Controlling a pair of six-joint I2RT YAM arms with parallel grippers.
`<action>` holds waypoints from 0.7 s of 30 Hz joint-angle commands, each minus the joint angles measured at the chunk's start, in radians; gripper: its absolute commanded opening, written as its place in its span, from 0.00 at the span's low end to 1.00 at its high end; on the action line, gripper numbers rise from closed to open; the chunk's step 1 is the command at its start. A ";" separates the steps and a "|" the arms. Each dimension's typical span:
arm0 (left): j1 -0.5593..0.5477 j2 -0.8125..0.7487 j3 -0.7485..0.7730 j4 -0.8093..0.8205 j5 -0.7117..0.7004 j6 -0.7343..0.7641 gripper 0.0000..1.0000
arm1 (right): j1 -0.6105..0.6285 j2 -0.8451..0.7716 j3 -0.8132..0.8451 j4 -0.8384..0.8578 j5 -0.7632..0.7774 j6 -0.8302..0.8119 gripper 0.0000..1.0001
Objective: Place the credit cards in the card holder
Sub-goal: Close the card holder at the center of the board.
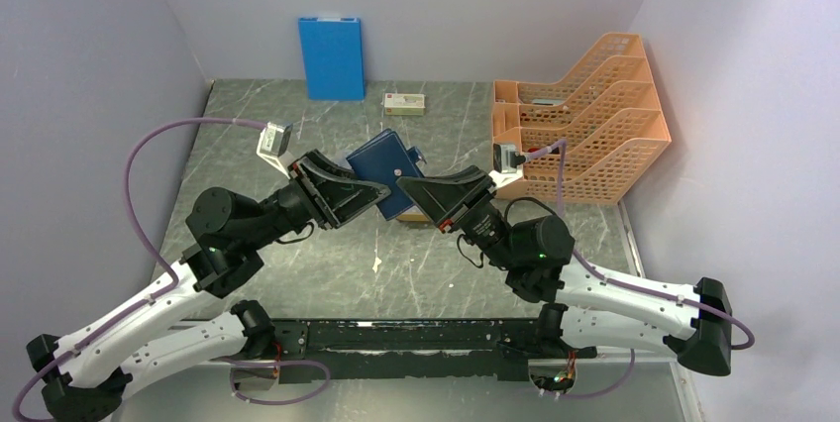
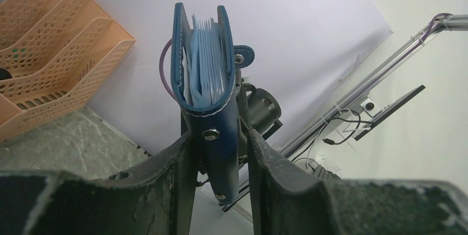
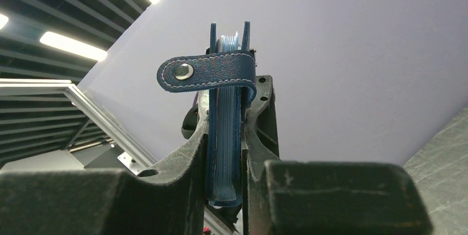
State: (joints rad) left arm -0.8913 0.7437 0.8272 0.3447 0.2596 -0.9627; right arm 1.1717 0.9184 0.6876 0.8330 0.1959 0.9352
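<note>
Clamping the strap end of the card holder [image 3: 225, 108], the right fingers [image 3: 259, 119] press on both covers with no gap showing, so this arm looks like the one carrying the weight. The closing strap [image 3: 207, 72] hangs loose across the top, its snap undone, which leaves the covers free to part.

The left fingers [image 2: 171, 158] stand on either side of the same holder from the opposite end. One lies against a cover and a thin gap shows at the other, so I cannot tell whether they pinch it. Gripping from both ends probably serves to steady the booklet so one cover can be peeled back. The covers gape slightly on this side, and the pale plastic sleeves [image 2: 209, 64] fan out between them, mouths upward.

The holder itself hangs in the air above the worktop [image 1: 327, 273], between the two arms. Beyond it and to its right sits an orange file rack [image 1: 584, 125]. Behind it lies a small white box [image 1: 404, 102] with a red label, and a blue board [image 1: 332, 57] leans on the back wall. No loose credit cards can be made out.
</note>
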 commanded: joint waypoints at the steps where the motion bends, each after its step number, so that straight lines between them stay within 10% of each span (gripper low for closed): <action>1: 0.005 -0.005 0.005 0.021 0.029 -0.004 0.40 | -0.002 -0.001 -0.005 0.057 0.027 -0.005 0.00; 16: 0.004 -0.011 0.023 -0.008 -0.006 0.028 0.44 | -0.001 0.003 -0.010 0.057 0.017 0.000 0.00; 21: 0.004 -0.004 0.032 -0.010 0.001 0.040 0.27 | -0.001 0.007 -0.007 0.055 0.008 0.003 0.00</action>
State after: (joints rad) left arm -0.8913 0.7429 0.8272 0.3290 0.2558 -0.9466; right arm 1.1717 0.9276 0.6804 0.8467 0.1944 0.9367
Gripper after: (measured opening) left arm 0.333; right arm 0.214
